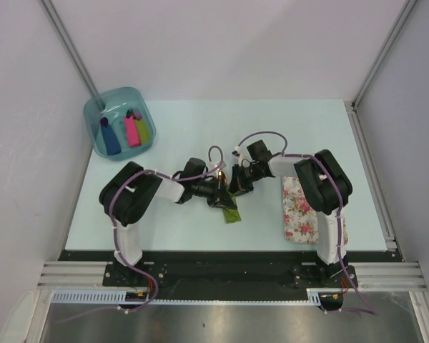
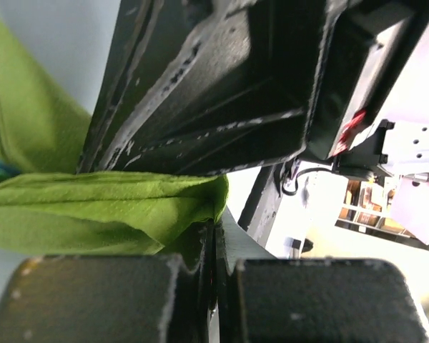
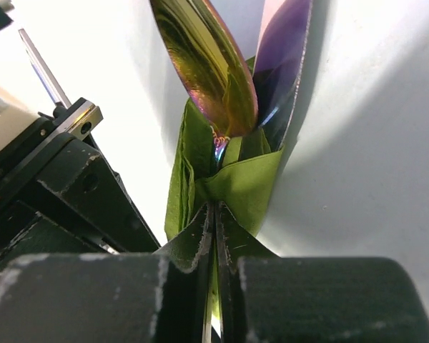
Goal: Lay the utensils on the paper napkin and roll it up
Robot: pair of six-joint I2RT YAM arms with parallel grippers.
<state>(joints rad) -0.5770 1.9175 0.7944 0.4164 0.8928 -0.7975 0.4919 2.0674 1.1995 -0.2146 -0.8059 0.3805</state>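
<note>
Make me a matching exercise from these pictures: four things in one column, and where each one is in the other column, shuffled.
1 paper napkin
2 utensils
3 floral mat
4 teal tub

a far left corner
b near right side
c pinched in both jaws
d poking out of green folds

Pairs: 1-c, 2-d, 3-b, 4-a
</note>
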